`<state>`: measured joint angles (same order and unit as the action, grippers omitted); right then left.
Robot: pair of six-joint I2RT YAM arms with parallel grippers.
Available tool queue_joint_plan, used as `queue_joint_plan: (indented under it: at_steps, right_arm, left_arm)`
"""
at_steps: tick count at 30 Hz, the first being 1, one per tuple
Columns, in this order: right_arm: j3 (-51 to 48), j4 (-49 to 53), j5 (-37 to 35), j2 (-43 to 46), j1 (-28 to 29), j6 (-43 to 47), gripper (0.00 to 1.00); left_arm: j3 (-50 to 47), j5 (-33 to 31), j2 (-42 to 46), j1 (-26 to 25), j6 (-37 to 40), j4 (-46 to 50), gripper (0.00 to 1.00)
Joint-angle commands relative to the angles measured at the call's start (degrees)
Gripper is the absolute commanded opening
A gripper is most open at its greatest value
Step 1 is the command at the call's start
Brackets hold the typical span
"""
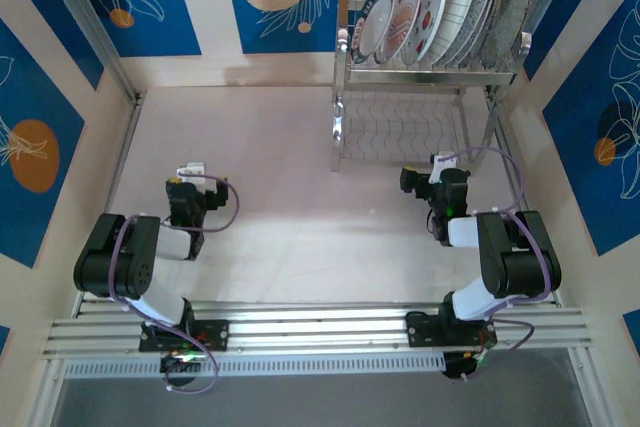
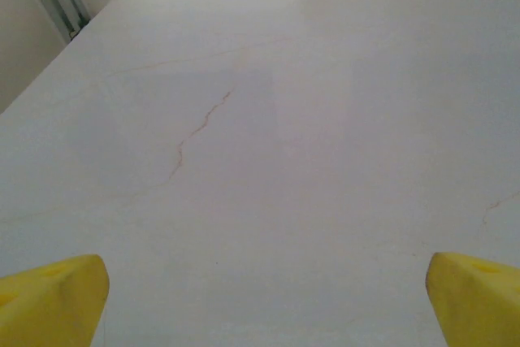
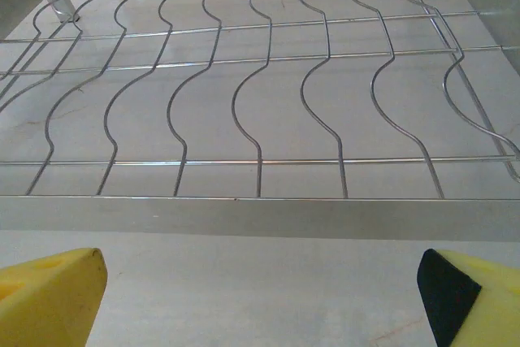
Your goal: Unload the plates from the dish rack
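The dish rack (image 1: 420,97) stands at the far right of the pale surface (image 1: 250,137), against the back wall, and the plates (image 1: 435,7) stand on edge in a close row in the slots of its upper shelf. The right hand (image 3: 260,298) sits low just in front of the rack's wavy wire lower shelf (image 3: 260,95), its yellow fingers (image 3: 49,294) spread wide and gripping nothing. The left hand (image 2: 264,302) hangs over bare surface on the left, well apart from the rack, its fingers likewise spread wide and holding nothing.
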<state>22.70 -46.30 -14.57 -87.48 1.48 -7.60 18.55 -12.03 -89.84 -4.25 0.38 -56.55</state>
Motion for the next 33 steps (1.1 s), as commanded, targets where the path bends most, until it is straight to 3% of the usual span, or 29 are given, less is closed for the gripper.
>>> queue_joint_plan:
  at_steps: [1,25,30,33]
  right_arm:
    - [-0.2,-2.39,-0.03,0.38,-0.02,-0.27,0.99]
    - [-1.27,-3.85,0.15,1.06,-0.08,-0.31,0.99]
    - [-5.99,-11.58,-4.75,3.15,3.48,2.29,0.99]
    - [-5.4,-5.39,-11.28,9.76,6.01,3.38,0.99]
  left_arm:
    - [0.92,-0.13,0.28,-0.06,-0.29,-0.96,1.0]
    - [1.23,-0.29,0.17,-0.18,-0.12,-0.47,1.0]
    - [-2.82,-1.67,3.65,-0.46,-0.32,-4.66,1.0]
    - [-3.98,-5.91,9.75,-1.9,0.44,-1.91,1.0]
